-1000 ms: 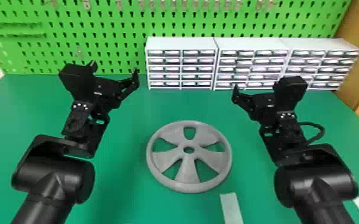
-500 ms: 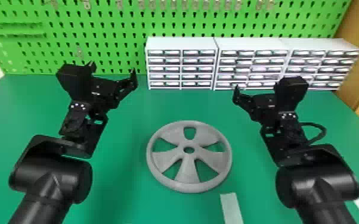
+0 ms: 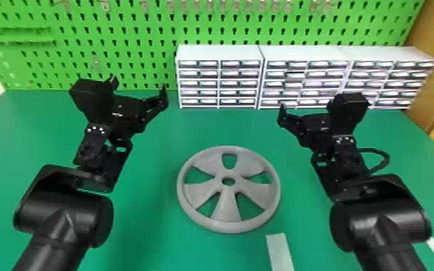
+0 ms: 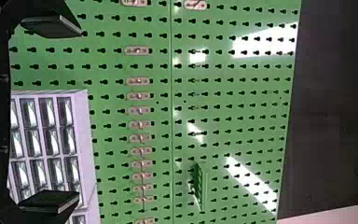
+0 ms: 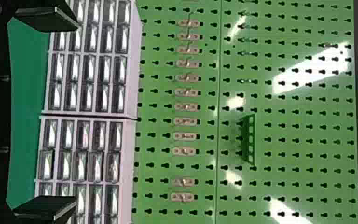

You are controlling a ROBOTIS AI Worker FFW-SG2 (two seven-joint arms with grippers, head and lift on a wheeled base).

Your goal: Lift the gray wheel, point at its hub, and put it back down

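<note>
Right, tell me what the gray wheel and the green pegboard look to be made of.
The gray wheel is probably matte molded or printed plastic, given its even gray without metallic glints. The green pegboard is likely painted sheet metal, fairly glossy, judging by its bright reflections, though plastic is possible.

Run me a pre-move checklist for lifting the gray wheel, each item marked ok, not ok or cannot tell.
1. Gray wheel lying flat on the table: ok.
2. Hub uncovered for pointing: ok.
3. Left gripper open and empty: ok.
4. Right gripper open and empty: ok.
5. A gripper at the wheel's rim: not ok, both are away from it.
6. Room for a finger under the rim: cannot tell.
</note>
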